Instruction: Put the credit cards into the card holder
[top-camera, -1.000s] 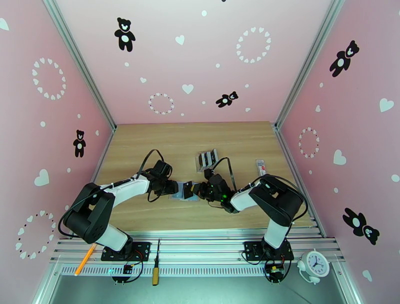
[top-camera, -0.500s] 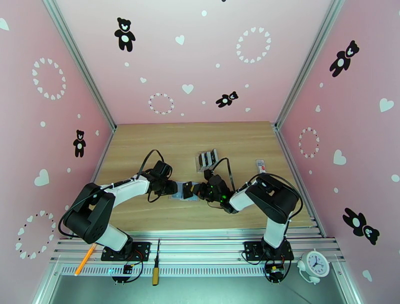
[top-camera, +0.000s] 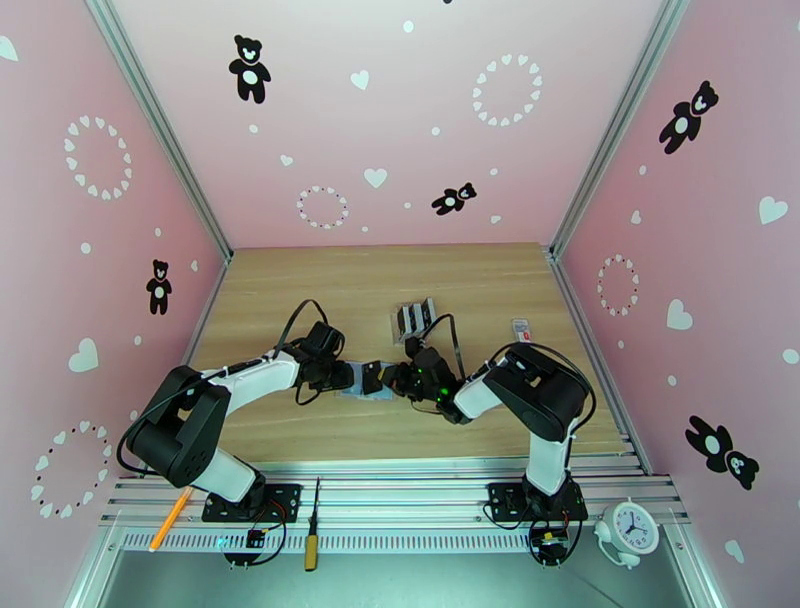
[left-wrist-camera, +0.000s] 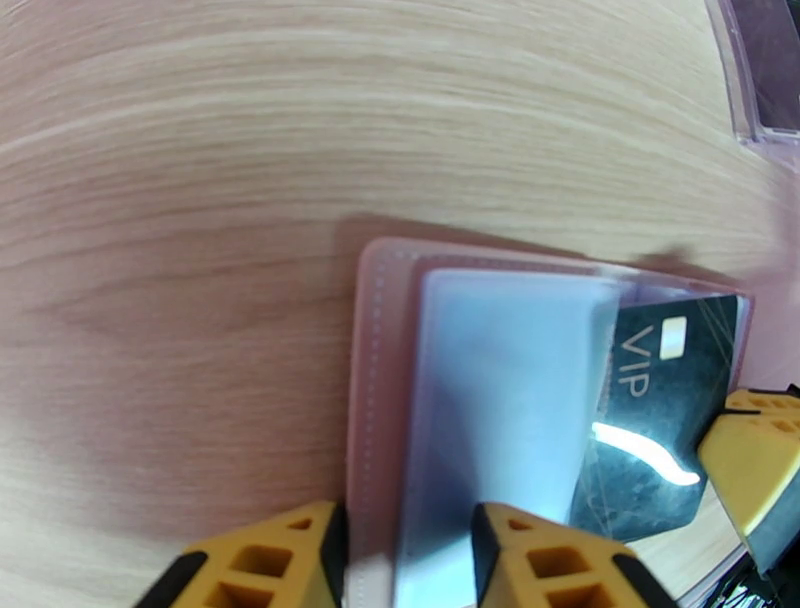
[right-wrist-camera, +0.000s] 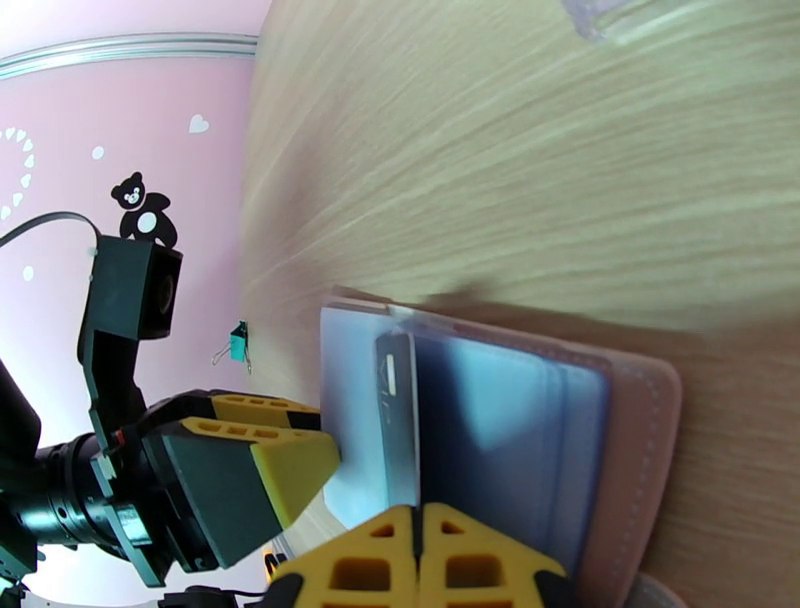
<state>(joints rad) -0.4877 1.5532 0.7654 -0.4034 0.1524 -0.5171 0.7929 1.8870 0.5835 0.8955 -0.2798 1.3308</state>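
Left wrist view: card (left-wrist-camera: 660, 400) seemingly part-way into the holder (left-wrist-camera: 385, 350), mid-table.
Left claw (left-wrist-camera: 405, 535) straddles the holder's soft pink edge, grip unclear; right claw (right-wrist-camera: 420, 545) is clenched on the card's outer end. The card looks stiff, light and slick, the sleeves floppy: pinch its short end, feed flat.

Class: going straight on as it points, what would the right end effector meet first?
Probably the clear sleeve of the card holder, where its VIP card enters; depth is unclear.

"VIP" in pale letters on the black credit card (left-wrist-camera: 655, 420)
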